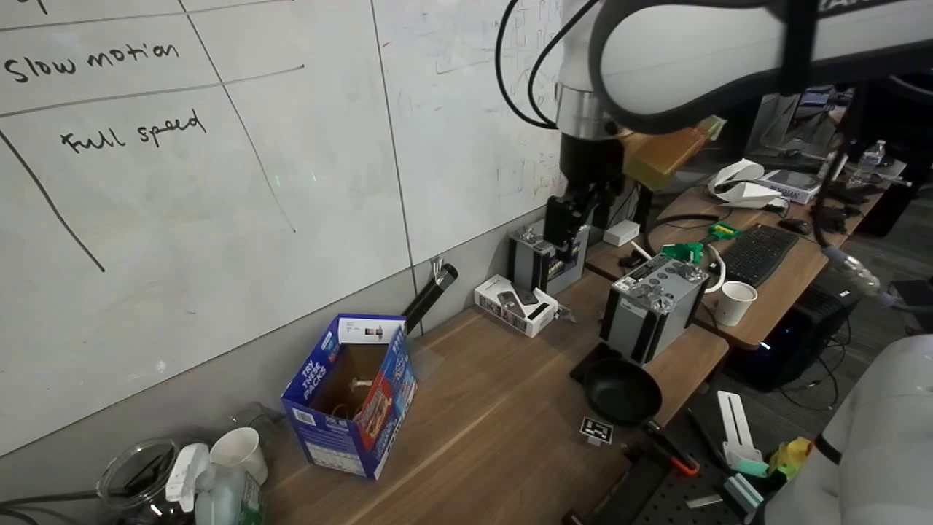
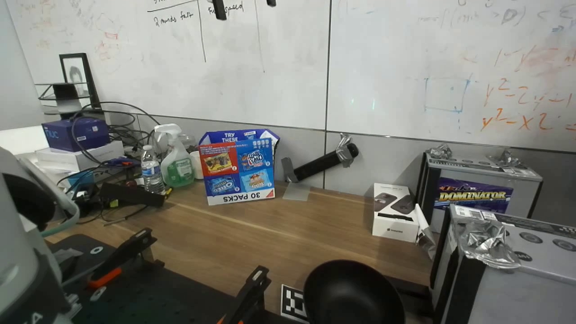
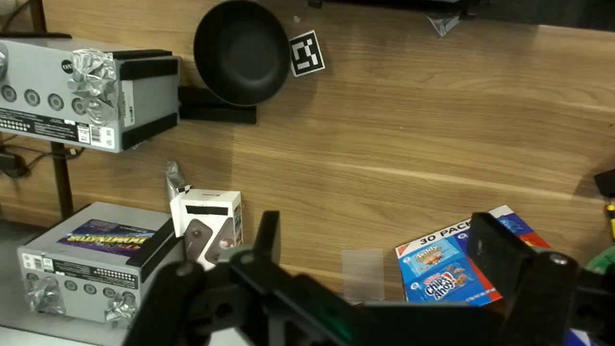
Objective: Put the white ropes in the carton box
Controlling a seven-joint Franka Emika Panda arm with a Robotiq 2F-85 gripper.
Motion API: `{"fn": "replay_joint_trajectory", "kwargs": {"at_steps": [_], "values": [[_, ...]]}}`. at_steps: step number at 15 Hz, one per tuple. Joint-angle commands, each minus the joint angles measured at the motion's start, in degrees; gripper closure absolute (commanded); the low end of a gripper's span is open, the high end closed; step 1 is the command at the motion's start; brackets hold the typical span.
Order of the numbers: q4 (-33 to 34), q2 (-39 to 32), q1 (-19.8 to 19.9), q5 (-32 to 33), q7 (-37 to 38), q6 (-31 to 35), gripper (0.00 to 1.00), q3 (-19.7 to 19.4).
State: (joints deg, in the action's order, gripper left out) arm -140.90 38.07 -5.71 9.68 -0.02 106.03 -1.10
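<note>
The carton box (image 1: 332, 437) is blue with printed packs and stands upright with its top open against the whiteboard wall. It also shows in an exterior view (image 2: 238, 173) and at lower right in the wrist view (image 3: 444, 269), partly behind a finger. Inside it, a whitish piece and thin loops, seemingly the white ropes (image 1: 358, 383), lie near the bottom; the walls hide the rest. My gripper (image 1: 572, 226) is raised above the table, away from the box. In the wrist view its fingers (image 3: 377, 230) are wide apart with nothing between them.
A black pan (image 1: 623, 391) lies by a marker tag. Two grey battery-like boxes (image 1: 649, 310) (image 3: 96, 259) and a white phone box (image 1: 516, 305) stand on the table. A black tube (image 2: 321, 164) is taped to the wall. A spray bottle (image 2: 177, 162) stands beside the carton box.
</note>
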Motion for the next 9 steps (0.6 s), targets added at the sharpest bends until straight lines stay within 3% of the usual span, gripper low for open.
{"fn": "replay_joint_trajectory", "kwargs": {"at_steps": [1,5,9], "values": [[-4.25,6.68,-0.31,-2.49,-9.98,0.61,0.00,-3.16],[-5.80,7.67,0.00,-4.46,-13.08,0.62,0.00,-4.49],[-5.73,6.19,1.00,-3.79,-11.80,0.00,0.00,-3.26]]}}
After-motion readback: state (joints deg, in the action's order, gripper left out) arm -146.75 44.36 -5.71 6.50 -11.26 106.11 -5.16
